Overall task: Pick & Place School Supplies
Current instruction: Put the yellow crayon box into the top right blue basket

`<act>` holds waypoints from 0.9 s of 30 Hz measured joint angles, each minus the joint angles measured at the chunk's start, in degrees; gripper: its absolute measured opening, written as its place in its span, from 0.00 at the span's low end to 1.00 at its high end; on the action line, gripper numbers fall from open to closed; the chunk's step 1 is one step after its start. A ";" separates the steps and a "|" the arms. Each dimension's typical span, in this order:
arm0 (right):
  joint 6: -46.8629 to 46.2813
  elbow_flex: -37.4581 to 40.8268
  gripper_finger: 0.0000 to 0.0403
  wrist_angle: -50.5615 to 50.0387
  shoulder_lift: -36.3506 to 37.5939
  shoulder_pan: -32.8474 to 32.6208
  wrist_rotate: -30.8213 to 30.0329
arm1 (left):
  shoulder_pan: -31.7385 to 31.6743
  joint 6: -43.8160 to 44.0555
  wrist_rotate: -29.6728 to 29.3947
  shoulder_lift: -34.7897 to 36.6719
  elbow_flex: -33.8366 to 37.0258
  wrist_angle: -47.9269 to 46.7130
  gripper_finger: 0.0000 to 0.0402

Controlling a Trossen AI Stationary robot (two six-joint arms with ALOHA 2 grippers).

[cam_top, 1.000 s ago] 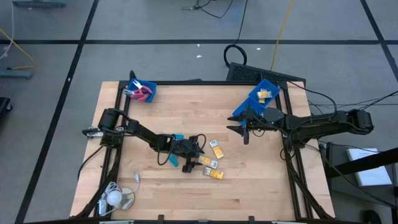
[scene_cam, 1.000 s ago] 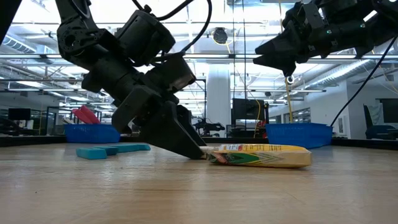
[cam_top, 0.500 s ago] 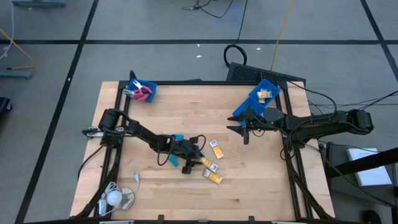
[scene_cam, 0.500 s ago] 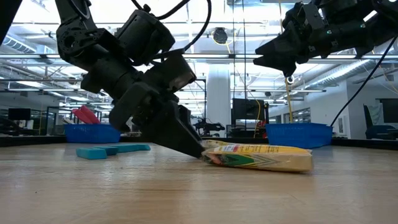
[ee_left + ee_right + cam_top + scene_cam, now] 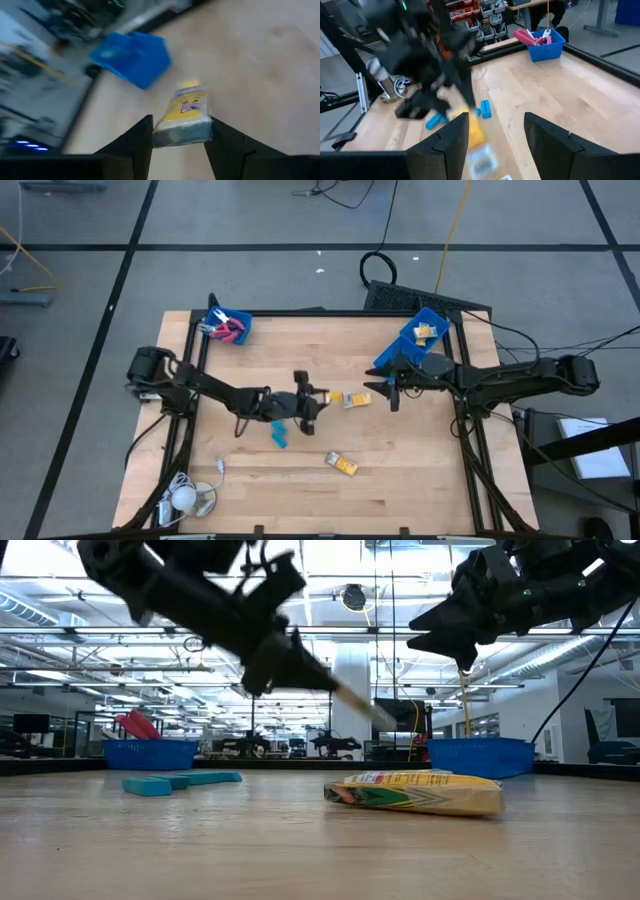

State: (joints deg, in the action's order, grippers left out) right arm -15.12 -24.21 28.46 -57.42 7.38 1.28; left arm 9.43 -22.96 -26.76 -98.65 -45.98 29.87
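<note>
My left gripper [image 5: 318, 401] hangs above the table's middle, shut on a yellow-orange packet [image 5: 336, 397] that sticks out toward the right bin. A second yellow packet [image 5: 360, 396] shows just past it. Another packet [image 5: 342, 464] lies flat on the wood nearer the near edge, and light-blue pieces [image 5: 278, 434] lie beside it. Pink-handled scissors [image 5: 230, 330] sit in the far-left blue bin. My right gripper [image 5: 393, 394] hovers open beside the far-right blue bin [image 5: 412, 342], which holds yellow packets. My left gripper pinches the yellow packet by its near end [image 5: 182, 131] between its two fingers [image 5: 142, 137]. The fingers lie roughly level and point toward the table's right. The packet is lifted clear and runs straight out past the fingertips.
A white round object with a cord [image 5: 190, 498] lies at the near-left corner. A black frame [image 5: 300, 313] runs along the table's edges. Bare wood lies between the two bins and along the near edge.
My left gripper has risen from the table with the packet and swung toward the far side, moving fast enough to blur. The packet has gone from lying flat to lifted clear. Two packets have stayed on the wood.
</note>
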 joint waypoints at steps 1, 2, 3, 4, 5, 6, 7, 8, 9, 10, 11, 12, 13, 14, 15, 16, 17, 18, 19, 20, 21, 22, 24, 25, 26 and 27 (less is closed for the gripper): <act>-0.51 0.00 0.45 0.01 -0.27 0.00 0.00 | 0.00 -1.11 -1.19 1.13 -0.02 0.05 0.39; -1.00 0.00 0.45 0.05 -0.58 0.00 -0.02 | -0.04 -1.98 -2.03 2.19 -0.02 0.03 0.39; -1.62 0.00 0.45 0.01 -0.84 0.00 -0.02 | -0.04 -2.83 -2.48 3.31 -0.02 -0.15 0.39; -2.38 0.00 0.45 0.13 -1.26 0.00 -0.04 | -0.03 -3.69 -2.80 4.27 -0.02 -0.17 0.39; -3.15 -0.01 0.45 0.97 -1.97 0.02 -0.07 | -0.02 -4.64 -2.87 5.06 -0.02 -0.03 0.39; -3.94 -0.02 0.45 2.00 -2.77 0.04 -0.13 | -0.02 -5.63 -2.89 5.85 -0.02 0.16 0.40; -4.84 -0.02 0.45 3.06 -3.65 0.04 -0.15 | 0.01 -6.71 -3.06 6.51 -0.02 0.18 0.41; -5.84 -0.02 0.45 4.59 -4.75 0.04 -0.15 | 0.11 -7.68 -3.39 6.99 -0.02 0.26 0.42; -6.92 -0.02 0.45 6.40 -6.00 0.08 -0.17 | 0.13 -8.53 -3.66 7.44 -0.02 0.33 0.42; -7.96 -0.04 0.45 7.97 -7.32 0.20 -0.16 | 0.22 -9.47 -4.17 7.92 -0.02 0.25 0.42; -9.03 -0.04 0.45 9.43 -8.76 0.46 -0.13 | 0.32 -10.16 -4.73 8.27 -0.02 0.29 0.42; -10.20 -0.04 0.46 10.78 -10.24 0.90 -0.11 | 0.37 -10.80 -5.20 8.55 -0.04 0.42 0.42; -11.44 -0.04 0.46 12.06 -11.61 1.43 -0.03 | 0.41 -11.54 -5.70 8.76 -0.04 0.44 0.42; -12.76 -0.04 0.47 13.75 -13.10 2.12 0.11 | 0.51 -12.21 -6.23 8.83 -0.04 0.44 0.41; -14.04 -0.04 0.48 15.60 -14.56 2.83 0.25 | 0.57 -12.96 -6.74 8.81 -0.04 0.46 0.40; -15.22 -0.04 0.49 16.92 -15.81 3.49 0.50 | 0.70 -13.80 -7.38 8.81 -0.04 0.50 0.40; -16.08 -0.04 0.50 18.42 -17.14 4.33 1.54 | 0.85 -14.62 -7.99 8.81 -0.04 0.70 0.39; -16.89 -0.04 0.51 20.10 -18.43 5.10 2.92 | 0.94 -15.33 -8.34 8.81 -0.04 0.88 0.38; -17.87 -0.04 0.53 21.74 -19.77 5.90 4.65 | 1.04 -15.85 -8.44 8.81 -0.04 0.96 0.38; -19.12 -0.04 0.54 23.73 -21.28 6.62 6.66 | 1.16 -16.16 -8.44 8.81 -0.04 1.08 0.37; -20.45 -0.04 0.55 25.92 -22.67 7.21 8.61 | 1.20 -16.21 -8.44 8.81 -0.04 1.22 0.37; -21.67 -0.04 0.56 28.32 -24.25 7.66 10.50 | 1.20 -16.29 -8.44 8.81 -0.04 1.54 0.38; -23.76 -0.04 0.57 34.49 -27.64 8.04 12.91 | 1.25 -16.37 -8.44 8.81 -0.07 2.17 0.39; -24.84 -0.04 0.57 37.56 -29.12 8.04 13.87 | 1.24 -16.37 -8.44 8.81 -0.07 2.25 0.40; -25.97 -0.04 0.58 40.70 -30.56 8.04 14.64 | 1.22 -16.44 -8.44 8.81 -0.07 2.17 0.41; -27.18 -0.04 0.58 43.57 -31.78 8.04 15.52 | 1.20 -16.67 -8.46 8.81 -0.07 2.06 0.41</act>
State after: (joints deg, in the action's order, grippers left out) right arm -42.30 -24.25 72.03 -89.20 15.42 16.80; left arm 10.63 -39.63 -35.22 -89.84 -46.04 31.93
